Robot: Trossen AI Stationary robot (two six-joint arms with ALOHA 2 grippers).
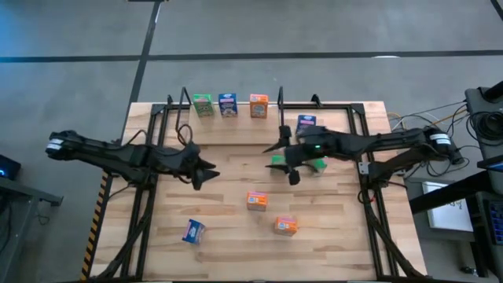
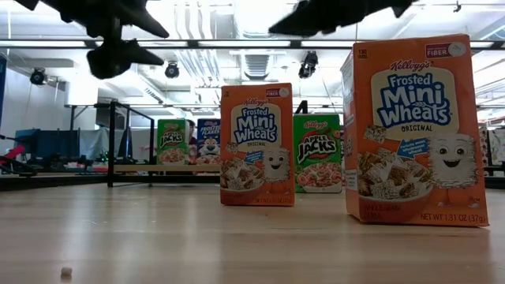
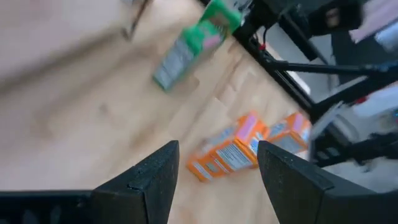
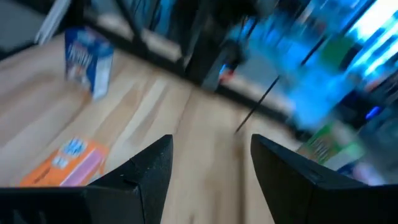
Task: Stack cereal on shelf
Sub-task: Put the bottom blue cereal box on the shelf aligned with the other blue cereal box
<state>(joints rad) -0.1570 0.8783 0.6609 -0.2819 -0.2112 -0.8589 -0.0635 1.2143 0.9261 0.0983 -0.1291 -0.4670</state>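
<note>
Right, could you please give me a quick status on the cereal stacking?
Left gripper open, empty, mid-table. Right gripper open, over green box. Three boxes on shelf. Nothing blocking.

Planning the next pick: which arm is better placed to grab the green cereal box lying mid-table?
Right. The right gripper hangs open almost over the green box, while the left gripper, also open, is farther off across the table.
</note>
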